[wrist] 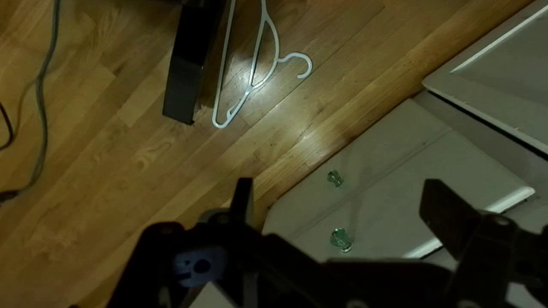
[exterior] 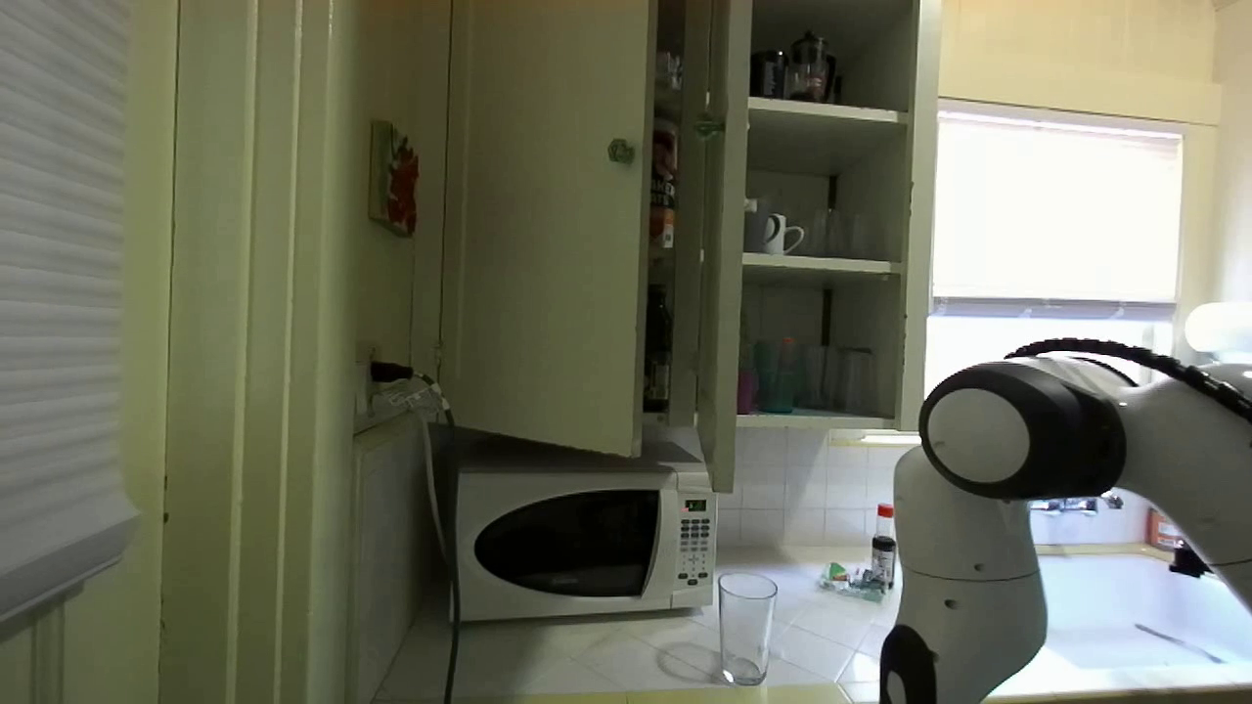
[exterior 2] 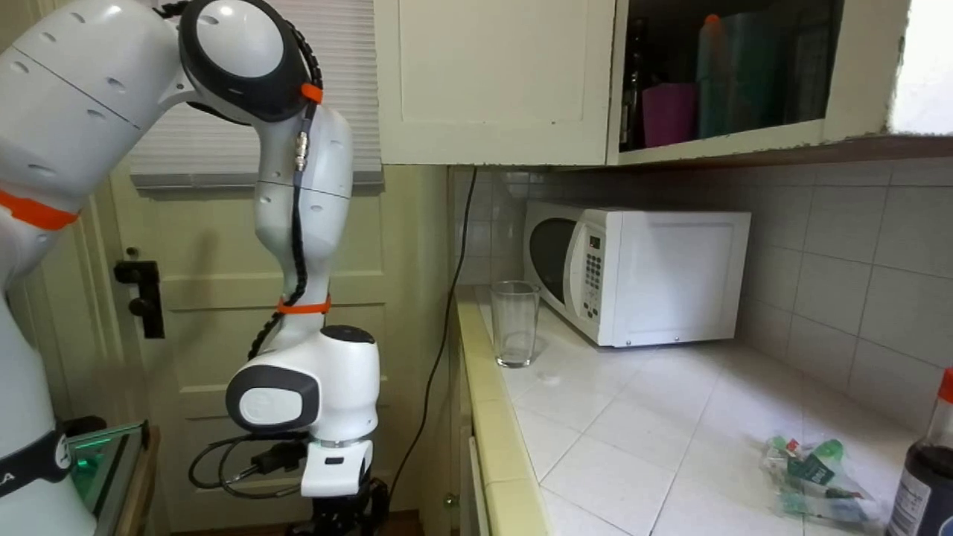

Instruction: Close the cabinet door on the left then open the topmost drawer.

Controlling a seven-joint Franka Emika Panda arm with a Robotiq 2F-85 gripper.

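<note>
The left upper cabinet door [exterior: 543,225] is ajar, with shelf contents showing past its edge. The door beside it [exterior: 724,244] stands wide open. My gripper [exterior 2: 339,514] hangs low beside the counter front, partly cut off by the frame. In the wrist view my gripper [wrist: 337,184] is open and empty. Between and beyond its fingers are pale drawer fronts with a nearer green glass knob [wrist: 341,239] and a farther green glass knob [wrist: 335,178]. The fingers appear apart from both knobs. A pale panelled front [wrist: 505,72] lies at upper right, with a dark gap along its edge.
A clear glass [exterior: 746,631] stands near the counter's front edge [exterior 2: 506,461], by the microwave [exterior 2: 670,275]. A plastic packet [exterior 2: 819,480] and a dark bottle [exterior 2: 919,476] are on the counter. A white hanger [wrist: 252,81] and black leg [wrist: 184,81] are over the wooden floor.
</note>
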